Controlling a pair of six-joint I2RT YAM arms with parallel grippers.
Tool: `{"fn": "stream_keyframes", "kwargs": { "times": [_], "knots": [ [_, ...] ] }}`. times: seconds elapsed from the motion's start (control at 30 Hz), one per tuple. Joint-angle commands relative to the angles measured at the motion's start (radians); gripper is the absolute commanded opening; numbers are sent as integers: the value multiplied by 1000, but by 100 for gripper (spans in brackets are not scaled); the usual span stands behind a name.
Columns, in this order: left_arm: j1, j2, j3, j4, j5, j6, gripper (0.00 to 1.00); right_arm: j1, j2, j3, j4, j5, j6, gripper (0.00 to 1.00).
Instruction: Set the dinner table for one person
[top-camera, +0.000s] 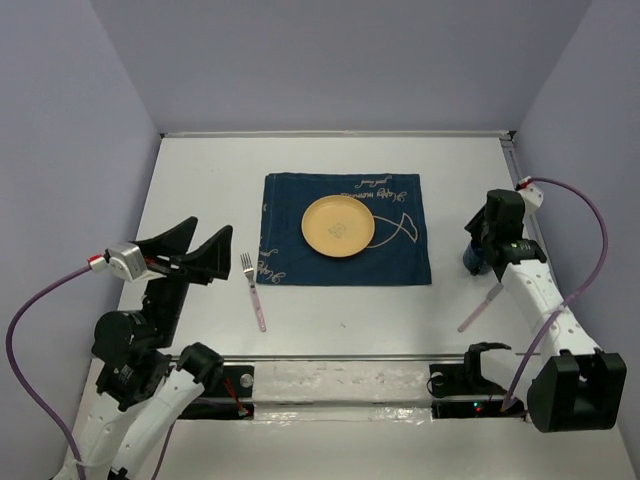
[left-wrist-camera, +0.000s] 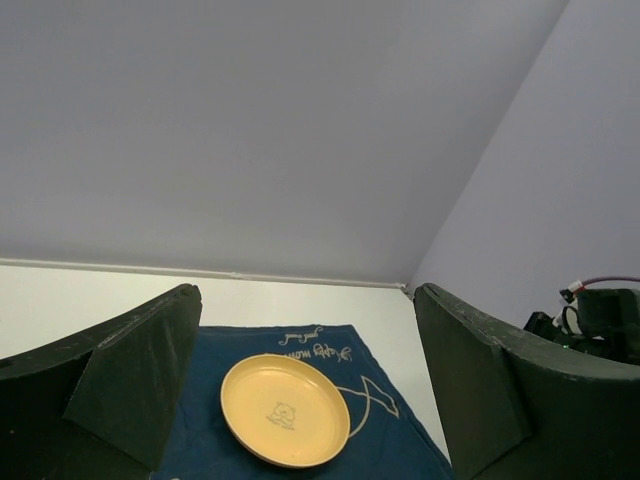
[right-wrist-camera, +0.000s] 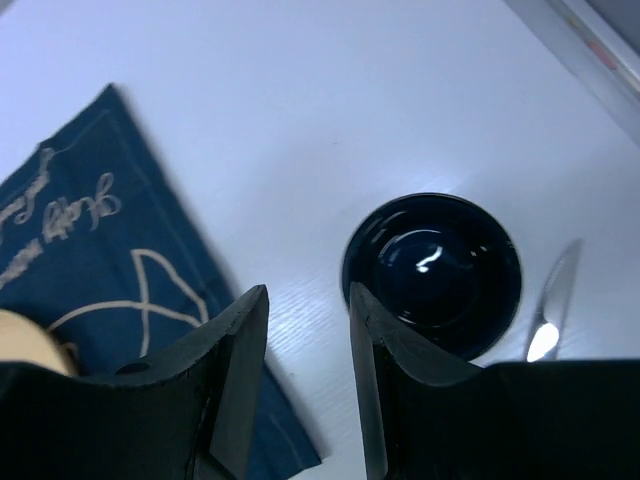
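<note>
The white dinner table (top-camera: 330, 160) carries a dark blue cloth mat (top-camera: 400, 255) with a yellow plate (top-camera: 339, 226) on it. A fork (top-camera: 253, 290) with a pink handle lies left of the mat. A knife (top-camera: 480, 306) with a pink handle lies at the right. A dark blue cup (right-wrist-camera: 432, 275) stands right of the mat. My right gripper (right-wrist-camera: 308, 315) is part open and empty well above the table, with the cup outside its right finger (right-wrist-camera: 390, 370). My left gripper (top-camera: 205, 240) is wide open and empty, raised left of the fork. It faces the plate (left-wrist-camera: 285, 410).
A metal rail (top-camera: 330, 357) runs along the near edge between the arm bases. Grey walls close in the table at the back and sides. The knife blade (right-wrist-camera: 553, 305) lies just in front of the cup. The right arm (left-wrist-camera: 600, 320) shows at the left wrist view's edge.
</note>
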Motion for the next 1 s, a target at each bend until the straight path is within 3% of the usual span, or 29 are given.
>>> {"fn": "stream_keyframes", "kwargs": {
  "times": [0.0,0.27,0.43,0.53,0.63,0.83,0.97],
  "knots": [
    [-28,-21,3,37,-9,29,99,-64,61,3,-25,56,-2,44],
    [-35,-34,0,39,-3,29,99,-64,236,44,8,-40,-42,44],
    [-34,-30,-3,45,20,18,99,-64,290,44,42,-52,-59,37],
    [-34,-25,-5,48,30,19,99,-64,308,47,50,-43,-70,14],
    [-34,-22,-5,47,27,18,99,-64,303,63,50,-38,-96,0],
    [-34,-10,-5,48,37,15,99,43,250,206,51,28,-221,0],
    [-32,1,-5,45,34,15,99,158,346,367,53,-26,-313,0]
  ]
}}
